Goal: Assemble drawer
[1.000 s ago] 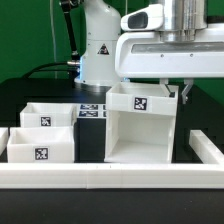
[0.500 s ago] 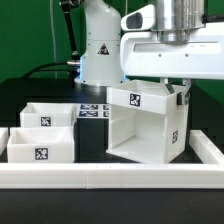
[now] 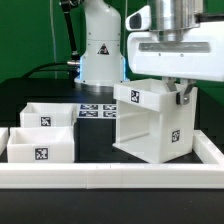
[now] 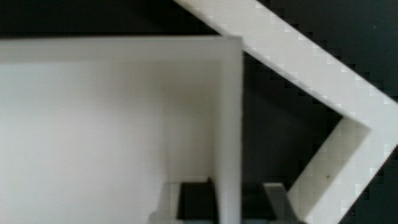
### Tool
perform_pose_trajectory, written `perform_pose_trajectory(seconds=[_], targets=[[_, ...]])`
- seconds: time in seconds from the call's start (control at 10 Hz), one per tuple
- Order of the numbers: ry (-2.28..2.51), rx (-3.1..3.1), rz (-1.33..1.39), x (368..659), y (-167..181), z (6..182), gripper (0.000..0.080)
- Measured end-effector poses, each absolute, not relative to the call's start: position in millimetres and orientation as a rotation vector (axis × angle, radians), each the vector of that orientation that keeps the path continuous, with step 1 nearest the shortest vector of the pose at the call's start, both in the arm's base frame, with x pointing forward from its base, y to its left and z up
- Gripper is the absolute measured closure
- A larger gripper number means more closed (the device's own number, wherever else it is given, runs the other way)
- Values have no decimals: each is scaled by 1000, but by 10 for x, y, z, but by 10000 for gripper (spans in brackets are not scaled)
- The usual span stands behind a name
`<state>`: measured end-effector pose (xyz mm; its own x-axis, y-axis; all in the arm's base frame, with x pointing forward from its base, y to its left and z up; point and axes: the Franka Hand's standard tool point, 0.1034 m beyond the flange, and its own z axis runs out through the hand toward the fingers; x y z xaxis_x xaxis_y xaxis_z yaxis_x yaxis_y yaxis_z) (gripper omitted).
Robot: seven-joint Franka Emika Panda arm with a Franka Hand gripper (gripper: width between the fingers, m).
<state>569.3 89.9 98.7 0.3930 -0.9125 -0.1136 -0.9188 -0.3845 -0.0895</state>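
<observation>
**Case swings round, trays not yet in**

In the last second the drawer case (image 3: 150,125) has turned on the table and slid a little toward the exterior view's right. It faced us flat on then. Now one corner points our way and a second tagged side shows. It seems to sit level again after a brief tilt.

The gripper (image 3: 181,93) comes down on the case's upper edge at the far right. In the wrist view its fingers (image 4: 192,203) sit either side of a thin white wall, so the jaws look clamped on that wall of the case rather than standing free.

As for progress, I'd call it early. The rear tray (image 3: 48,115) and the front tray (image 3: 40,148) sit one behind the other on the exterior view's left, well apart from the case, and neither is in it. The marker board (image 3: 95,108) lies behind them, and the long white rail (image 3: 110,178) runs across the front. What seems left is to finish squaring the case, let go, then fetch each tray and slide it in
</observation>
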Motion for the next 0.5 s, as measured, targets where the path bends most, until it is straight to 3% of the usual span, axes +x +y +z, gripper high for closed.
perform_pose_trajectory(seconds=[0.5], targets=[[1918, -2245, 124, 5840, 978, 975, 762]])
